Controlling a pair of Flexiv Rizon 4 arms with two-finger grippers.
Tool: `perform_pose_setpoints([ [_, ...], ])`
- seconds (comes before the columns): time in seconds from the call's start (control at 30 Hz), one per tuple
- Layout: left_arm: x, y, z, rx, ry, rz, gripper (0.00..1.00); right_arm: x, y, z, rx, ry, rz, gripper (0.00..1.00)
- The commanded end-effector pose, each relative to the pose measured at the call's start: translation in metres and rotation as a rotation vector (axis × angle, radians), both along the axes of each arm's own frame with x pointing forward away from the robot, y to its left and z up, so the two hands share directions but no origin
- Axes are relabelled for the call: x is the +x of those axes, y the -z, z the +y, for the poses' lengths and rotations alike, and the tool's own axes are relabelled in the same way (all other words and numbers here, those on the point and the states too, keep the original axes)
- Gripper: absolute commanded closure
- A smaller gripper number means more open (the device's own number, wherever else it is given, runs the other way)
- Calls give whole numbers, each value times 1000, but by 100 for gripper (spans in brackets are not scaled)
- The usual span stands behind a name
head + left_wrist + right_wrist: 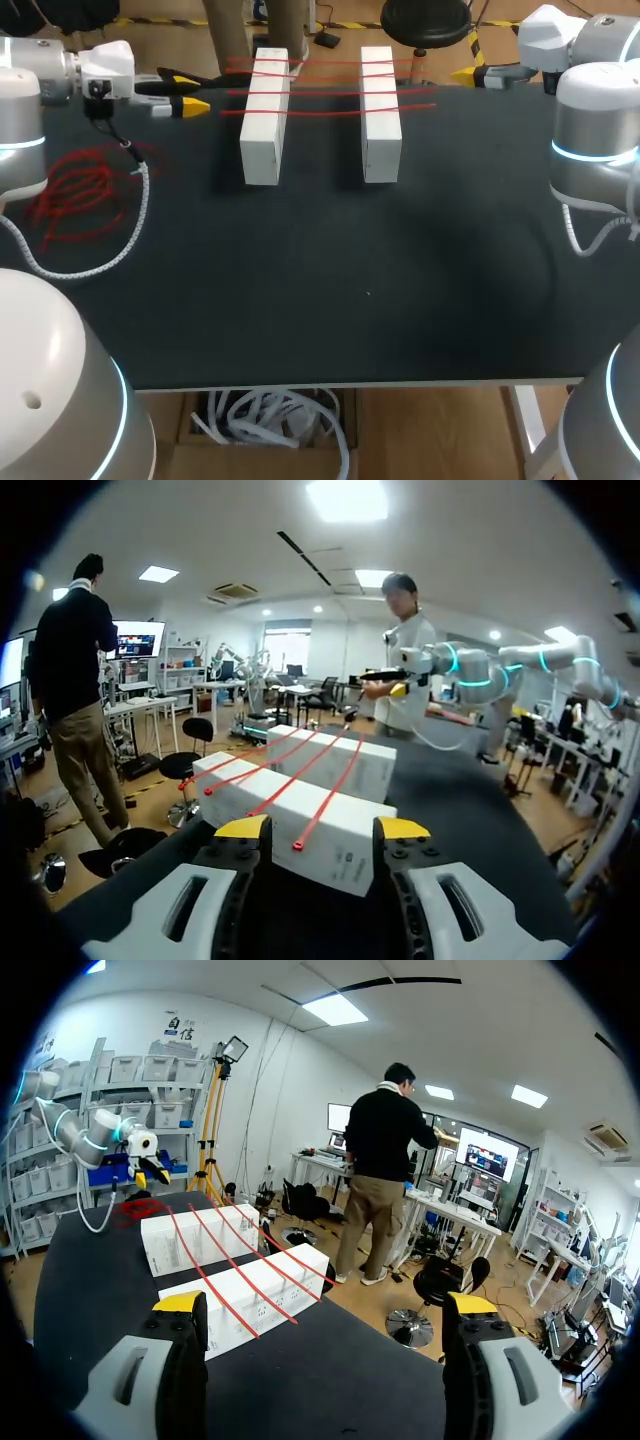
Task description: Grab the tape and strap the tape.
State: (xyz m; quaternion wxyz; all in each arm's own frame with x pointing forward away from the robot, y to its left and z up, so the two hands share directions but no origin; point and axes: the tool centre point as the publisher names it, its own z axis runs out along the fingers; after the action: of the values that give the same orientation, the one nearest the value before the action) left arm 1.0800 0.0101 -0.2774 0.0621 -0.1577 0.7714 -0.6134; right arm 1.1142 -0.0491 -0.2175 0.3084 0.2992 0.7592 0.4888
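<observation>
Tape (80,190) is lying in a loose red tangle on the black worktop (350,300), well off to the left of the pair of white blocks (265,120) and close by the base of the left arm. Four red strands (330,88) are already running across the far ends of the blocks, stretched from one block to the other. The left gripper (185,90) is hanging just left of the blocks at their far end and pointing at them. Its fingers are standing moderately apart and gripping nothing, and in its own view the nearer block is sitting just ahead of the gap. The right gripper (468,73) is hanging to the right of the blocks, well clear of them, with its fingers spread wide and nothing between them. To my eye the tape is looking light, thin and limp, so it is likely going to sag, twist and snag on its own loops rather than hold any shape. Pinching one strand near a free end at the edge of the tangle seems the safest hold, with the fingers closing right down. Grabbing into the middle of the tangle would probably drag the whole heap toward the blocks.
</observation>
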Motion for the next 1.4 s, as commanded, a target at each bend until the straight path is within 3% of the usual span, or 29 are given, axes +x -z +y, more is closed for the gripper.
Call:
perform_pose_setpoints([
  [0.03, 6, 9, -3, -4, 44, 1, 57, 0, 0, 0, 0, 0, 1, 0],
  [0.2, 5, 15, -6, -5, 68, -2, 64, 0, 0, 0, 0, 0, 1, 0],
  [0.4, 5, 26, -11, -1, 93, 5, 61, 0, 0, 0, 0, 0, 1, 0],
  [0.47, 9, 29, -12, -37, 91, 30, 61, 0, 0, 0, 0, 0, 1, 0],
  [0.8, 20, 39, -22, -37, 141, 24, 62, 0, 0, 0, 0, 0, 1, 0],
  [1.4, 23, 39, -31, -71, 190, 4, 66, 0, 0, 0, 0, 0, 1, 0],
])
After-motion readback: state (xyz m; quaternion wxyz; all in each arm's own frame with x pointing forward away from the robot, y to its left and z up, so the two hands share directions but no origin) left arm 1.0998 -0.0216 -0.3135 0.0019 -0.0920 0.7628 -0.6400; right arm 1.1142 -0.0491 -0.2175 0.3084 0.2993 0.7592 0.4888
